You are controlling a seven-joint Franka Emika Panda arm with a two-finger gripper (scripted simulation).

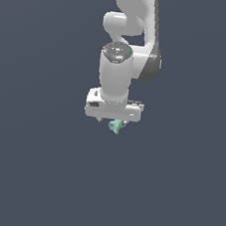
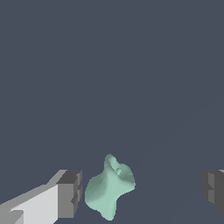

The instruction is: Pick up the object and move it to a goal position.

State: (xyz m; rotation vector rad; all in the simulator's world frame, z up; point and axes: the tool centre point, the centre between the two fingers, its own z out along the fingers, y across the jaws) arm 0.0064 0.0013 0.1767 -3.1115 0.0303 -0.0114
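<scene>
Seen in the exterior view: 1 white-grey robot arm (image 1: 126, 41) coming down from the top centre of the frame, wrist pointing straight down, over a plain dark blue-grey ground (image 1: 32, 175). Just below the centre of the frame, the gripper (image 1: 112, 121), with only short dark finger stubs showing under the white hand block. Directly beneath it, the object (image 1: 115, 127), small, pale mint-green and lumpy, touching or almost touching the underside of the hand; cannot tell which from this view.

In the wrist view, low in the frame: gripper (image 2: 141, 192) spread wide, 2 fingers far apart. 1 finger (image 2: 69, 194) at the lower left, white body with a grey pad; the other at the right edge, only partly visible. Between them, but much nearer to the lower-left finger, the object (image 2: 109, 189). Narrow gap visible between that pad and the mint surface, so apparently not pinched by anything. Wide empty space from the object to the right-edge finger.

Shape like a spool with a narrow waist. Long axis roughly vertical in the wrist frame, leaning slightly: small knobbed end pointing to the upper right, broader end toward the lower left, tapering to a point at the bottom.
</scene>
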